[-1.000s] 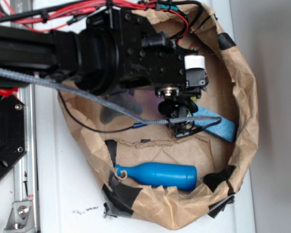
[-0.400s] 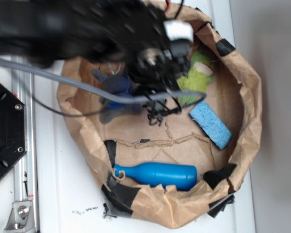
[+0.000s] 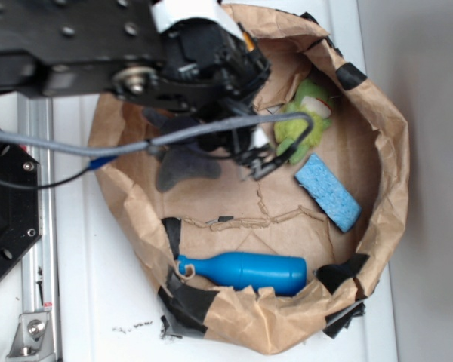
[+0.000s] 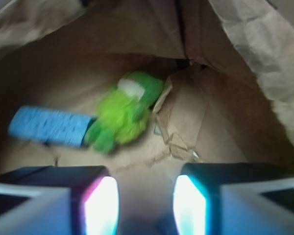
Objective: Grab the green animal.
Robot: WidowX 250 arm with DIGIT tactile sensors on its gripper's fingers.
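Observation:
The green animal (image 3: 302,121) is a lime-green fuzzy plush lying inside the brown paper basin (image 3: 385,173), near its far right side. In the wrist view the green animal (image 4: 125,110) lies ahead and slightly left of my fingers, its pale mouth patch turned up. My gripper (image 3: 251,154) hangs just left of the toy, apart from it. It is open: in the wrist view the gripper (image 4: 142,203) has only bare paper floor between its two pads.
A blue sponge (image 3: 326,191) lies right beside the toy and shows as the blue sponge (image 4: 51,126) left of it. A grey plush (image 3: 183,162) sits under the arm. A blue bottle (image 3: 245,271) lies along the near wall. Crumpled paper walls ring everything.
The arm has swung left and back, uncovering the green animal, the sponge and the grey plush. The gripper now stands left of the toy instead of over the sponge.

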